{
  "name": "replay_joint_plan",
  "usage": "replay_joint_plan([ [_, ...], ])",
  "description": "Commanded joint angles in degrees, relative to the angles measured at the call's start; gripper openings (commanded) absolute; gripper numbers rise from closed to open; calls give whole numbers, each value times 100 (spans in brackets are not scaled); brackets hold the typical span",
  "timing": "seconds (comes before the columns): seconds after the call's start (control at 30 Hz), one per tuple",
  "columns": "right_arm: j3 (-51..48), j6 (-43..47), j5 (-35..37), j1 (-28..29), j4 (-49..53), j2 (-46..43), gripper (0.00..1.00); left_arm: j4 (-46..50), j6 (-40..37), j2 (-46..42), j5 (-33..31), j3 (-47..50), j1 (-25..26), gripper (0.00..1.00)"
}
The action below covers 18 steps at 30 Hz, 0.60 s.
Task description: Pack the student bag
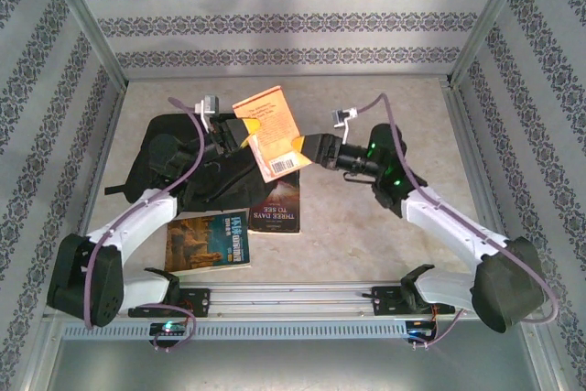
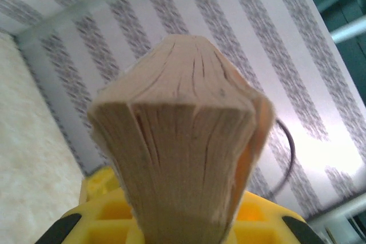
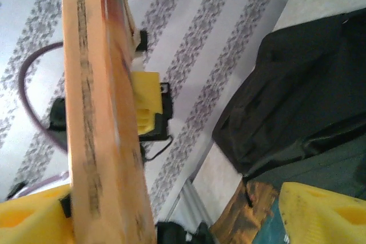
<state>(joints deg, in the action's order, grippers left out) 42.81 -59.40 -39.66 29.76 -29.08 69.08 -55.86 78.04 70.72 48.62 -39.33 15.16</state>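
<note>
An orange paperback book [image 1: 268, 130] hangs in the air over the right edge of the student bag [image 1: 183, 167], a black backpack lying flat at the left of the table. My left gripper [image 1: 245, 133] is shut on the book's left side. In the left wrist view the fanned page edges [image 2: 183, 130] rise from between the yellow jaws. My right gripper [image 1: 300, 146] stands open at the book's lower right corner. In the right wrist view the book [image 3: 97, 112] leans by one finger, the other finger [image 3: 326, 210] is far off it, and the bag [image 3: 309, 84] lies beyond.
A dark book [image 1: 277, 206] lies on the table just below the bag's right corner. A blue and gold book [image 1: 211, 242] lies nearer the front edge, by the left arm. Patterned walls close in the table on three sides.
</note>
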Motion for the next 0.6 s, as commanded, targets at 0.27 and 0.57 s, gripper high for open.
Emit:
replay_joint_plan([
  [0.27,-556,-998,2563,967,-3462,466,85,950,-882,-786,-2340,167,495,0],
  [0.57,-425,-1355,2597,1178,-3874,991,66,1107,-895,-879,-2670,406,608,0],
])
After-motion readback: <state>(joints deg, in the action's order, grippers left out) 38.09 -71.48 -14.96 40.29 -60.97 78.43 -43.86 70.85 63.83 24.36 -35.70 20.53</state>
